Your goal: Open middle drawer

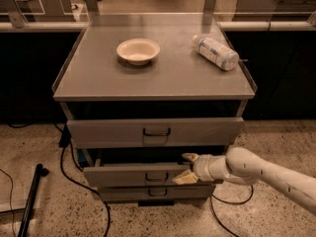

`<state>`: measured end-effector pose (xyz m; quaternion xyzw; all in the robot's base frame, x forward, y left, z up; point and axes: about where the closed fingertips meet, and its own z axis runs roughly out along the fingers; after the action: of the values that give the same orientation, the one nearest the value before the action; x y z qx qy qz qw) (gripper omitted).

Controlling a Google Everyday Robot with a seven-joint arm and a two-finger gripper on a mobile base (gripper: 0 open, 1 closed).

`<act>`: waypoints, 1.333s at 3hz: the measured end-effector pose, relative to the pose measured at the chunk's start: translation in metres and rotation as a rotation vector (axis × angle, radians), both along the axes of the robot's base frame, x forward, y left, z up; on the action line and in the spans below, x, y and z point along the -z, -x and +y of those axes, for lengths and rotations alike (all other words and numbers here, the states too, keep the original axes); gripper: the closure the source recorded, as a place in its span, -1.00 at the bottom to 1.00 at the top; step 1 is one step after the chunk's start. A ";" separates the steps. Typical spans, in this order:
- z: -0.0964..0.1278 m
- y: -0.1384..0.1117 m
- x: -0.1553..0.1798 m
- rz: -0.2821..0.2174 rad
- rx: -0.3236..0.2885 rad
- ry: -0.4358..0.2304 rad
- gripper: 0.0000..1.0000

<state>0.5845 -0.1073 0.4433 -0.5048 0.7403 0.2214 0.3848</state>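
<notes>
The middle drawer point(133, 175) is the mid-sized grey drawer of three in the cabinet. It stands partly pulled out, with its small dark loop handle point(156, 176) at the centre of the front. My gripper point(186, 168) is at the right part of this drawer's front, to the right of the handle. Its cream fingers point(189, 157) are spread, one by the drawer's top edge and one lower over the front. The white arm point(256, 174) reaches in from the lower right.
The wider top drawer point(155, 131) juts out above and the smaller bottom drawer point(155, 193) sits below. On the cabinet top point(98, 78) are a cream bowl point(138, 50) and a lying plastic bottle point(215, 52). Cables point(74, 177) and a dark pole point(30, 201) lie on the left floor.
</notes>
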 end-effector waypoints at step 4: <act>-0.011 0.021 0.013 0.020 0.009 0.038 1.00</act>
<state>0.5640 -0.1181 0.4304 -0.5064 0.7504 0.2105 0.3689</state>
